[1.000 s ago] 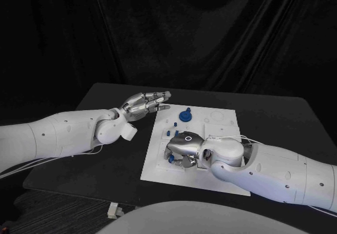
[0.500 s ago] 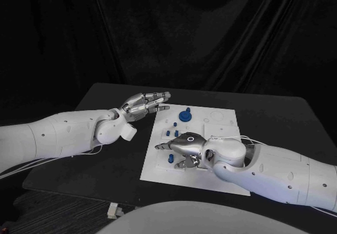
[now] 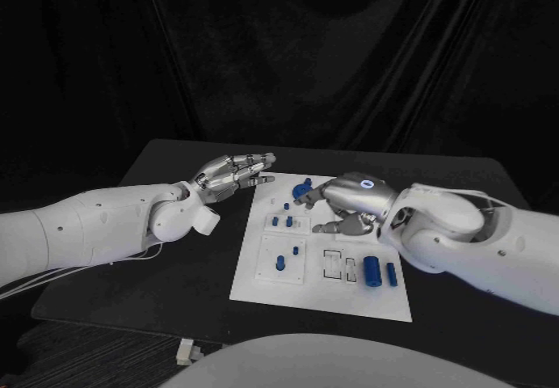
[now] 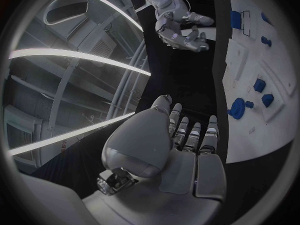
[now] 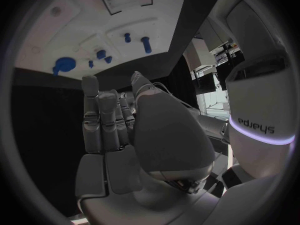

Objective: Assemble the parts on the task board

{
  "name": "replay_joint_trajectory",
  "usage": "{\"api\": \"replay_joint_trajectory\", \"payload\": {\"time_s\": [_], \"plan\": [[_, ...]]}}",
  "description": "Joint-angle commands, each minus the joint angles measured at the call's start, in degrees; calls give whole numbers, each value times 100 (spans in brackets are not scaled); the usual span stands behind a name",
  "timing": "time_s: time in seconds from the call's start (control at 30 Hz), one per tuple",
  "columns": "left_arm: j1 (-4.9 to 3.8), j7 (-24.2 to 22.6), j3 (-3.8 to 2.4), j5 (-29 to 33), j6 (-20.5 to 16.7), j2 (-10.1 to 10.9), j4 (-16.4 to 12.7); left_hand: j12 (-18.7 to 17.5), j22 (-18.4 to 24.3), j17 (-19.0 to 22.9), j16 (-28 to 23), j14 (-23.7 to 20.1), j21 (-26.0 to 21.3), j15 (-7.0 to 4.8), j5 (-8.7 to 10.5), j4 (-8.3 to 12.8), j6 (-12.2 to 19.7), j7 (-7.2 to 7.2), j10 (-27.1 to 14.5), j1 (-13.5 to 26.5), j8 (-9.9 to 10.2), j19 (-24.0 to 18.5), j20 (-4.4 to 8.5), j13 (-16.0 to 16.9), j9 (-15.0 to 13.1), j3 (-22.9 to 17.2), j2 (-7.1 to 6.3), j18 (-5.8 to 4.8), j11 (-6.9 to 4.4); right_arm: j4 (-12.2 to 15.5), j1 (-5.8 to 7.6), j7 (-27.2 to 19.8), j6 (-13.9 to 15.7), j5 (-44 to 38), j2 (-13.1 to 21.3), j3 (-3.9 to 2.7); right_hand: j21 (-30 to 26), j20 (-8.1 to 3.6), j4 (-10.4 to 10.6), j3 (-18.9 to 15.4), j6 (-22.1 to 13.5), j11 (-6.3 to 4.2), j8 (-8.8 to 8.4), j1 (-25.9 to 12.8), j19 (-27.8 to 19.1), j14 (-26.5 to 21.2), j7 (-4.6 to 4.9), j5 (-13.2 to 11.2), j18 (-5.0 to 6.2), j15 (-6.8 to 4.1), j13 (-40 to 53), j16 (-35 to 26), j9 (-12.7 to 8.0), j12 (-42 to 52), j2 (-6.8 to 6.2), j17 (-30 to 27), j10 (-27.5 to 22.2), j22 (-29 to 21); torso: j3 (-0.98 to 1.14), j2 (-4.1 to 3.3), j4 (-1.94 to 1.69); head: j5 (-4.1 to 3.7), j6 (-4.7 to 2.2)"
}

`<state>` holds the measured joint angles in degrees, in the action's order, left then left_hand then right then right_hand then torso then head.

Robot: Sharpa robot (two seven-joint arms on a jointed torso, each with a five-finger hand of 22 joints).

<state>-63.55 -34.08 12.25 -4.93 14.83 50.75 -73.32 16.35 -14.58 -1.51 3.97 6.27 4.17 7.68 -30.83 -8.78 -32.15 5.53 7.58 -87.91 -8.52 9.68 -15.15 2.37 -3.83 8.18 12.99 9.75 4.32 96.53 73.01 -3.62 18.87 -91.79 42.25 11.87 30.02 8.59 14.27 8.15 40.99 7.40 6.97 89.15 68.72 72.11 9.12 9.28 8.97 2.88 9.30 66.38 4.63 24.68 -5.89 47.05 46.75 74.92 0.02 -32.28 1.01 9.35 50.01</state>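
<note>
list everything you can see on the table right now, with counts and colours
table: one, black, under everything
task board: one, white, middle of the table
round part: one, blue, far end of the board, beside the right hand
small pegs: a few, blue, left side of the board, exact count unclear
slim part: one, blue, in a recess near the board's left edge
cylinders: two, blue, side by side on the near right of the board
left hand: one, silver, fingers apart, holding nothing, just off the board's far left corner
right hand: one, silver, above the board's far half, fingers curled; holding nothing
</note>
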Motion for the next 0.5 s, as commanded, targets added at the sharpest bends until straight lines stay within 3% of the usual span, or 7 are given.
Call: {"api": "replay_joint_trajectory", "payload": {"time_s": [0.03,0.1,0.13,0.2,0.33,0.43,0.5], "plan": [[9,-68,-5,31,37,1,-13,16,1,-4,38,1,10,32,-37,-2,-17,21,8,-26,-36,16,-24,9,6,-41,27,70,34,190,213,-5,414,1153,295,0,160,-154,-54,-80,477,-275,205,-235,122,103,-28,23,39,-249,743,93,77,1381,158,101,592,263,2,1,1,-67,-1],[9,-69,-5,32,31,2,-13,22,0,-4,39,2,11,33,-42,-2,-23,22,12,-27,-39,20,-25,10,5,-47,30,70,36,260,315,160,318,1282,501,0,702,-297,-63,-169,830,-483,417,-466,435,424,-150,-74,-56,-369,3345,343,173,4135,251,485,1464,382,1,2,0,-127,-1],[9,-70,-5,32,29,3,-13,23,1,-5,42,7,12,33,-49,0,-28,23,15,-29,-41,21,-26,10,5,-52,31,70,37,279,352,281,206,1329,591,0,847,-346,-73,-129,823,-513,447,-463,532,517,-216,-56,-89,-356,4247,443,192,4870,314,657,1382,413,1,4,2,-145,-1],[9,-73,-5,32,28,6,-15,23,1,-5,42,7,12,33,-49,0,-28,23,15,-29,-41,21,-26,10,5,-52,31,70,37,296,402,640,-187,1405,763,1,2729,-423,223,-334,1349,-536,790,-1158,1227,1421,-273,-93,-349,-472,7492,1741,376,6364,459,2949,3893,801,0,6,5,-169,-1],[11,-79,-4,32,23,25,-29,23,0,-5,43,8,13,34,-61,2,-28,24,16,-31,-42,24,-27,10,5,-60,34,70,38,299,344,1399,-957,1479,1043,2,3485,-496,240,-563,1557,-636,901,-2234,1444,1675,-379,-253,-448,-549,8070,2178,488,6532,729,3862,4325,932,-2,16,7,-233,-1],[12,-81,-4,32,14,42,-39,24,4,-5,43,7,13,35,-68,4,-27,24,17,-34,-42,23,-28,10,5,-66,36,70,40,288,224,1773,-1153,1489,1185,3,3737,-543,249,-629,1772,-692,941,-2574,1504,1751,-455,-353,-485,-612,8070,2300,558,6532,813,4146,4325,976,-10,20,2,-249,-1],[12,-78,-4,32,14,48,-40,24,4,-5,43,7,13,35,-68,4,-27,24,17,-34,-42,23,-28,10,5,-66,36,70,40,273,158,1942,-1246,1480,1235,4,4481,-626,250,-865,2093,-797,1007,-3477,1712,1789,-557,-211,-606,-692,8070,2362,692,6532,1018,4295,4325,1135,-17,30,6,-247,-1]]}}
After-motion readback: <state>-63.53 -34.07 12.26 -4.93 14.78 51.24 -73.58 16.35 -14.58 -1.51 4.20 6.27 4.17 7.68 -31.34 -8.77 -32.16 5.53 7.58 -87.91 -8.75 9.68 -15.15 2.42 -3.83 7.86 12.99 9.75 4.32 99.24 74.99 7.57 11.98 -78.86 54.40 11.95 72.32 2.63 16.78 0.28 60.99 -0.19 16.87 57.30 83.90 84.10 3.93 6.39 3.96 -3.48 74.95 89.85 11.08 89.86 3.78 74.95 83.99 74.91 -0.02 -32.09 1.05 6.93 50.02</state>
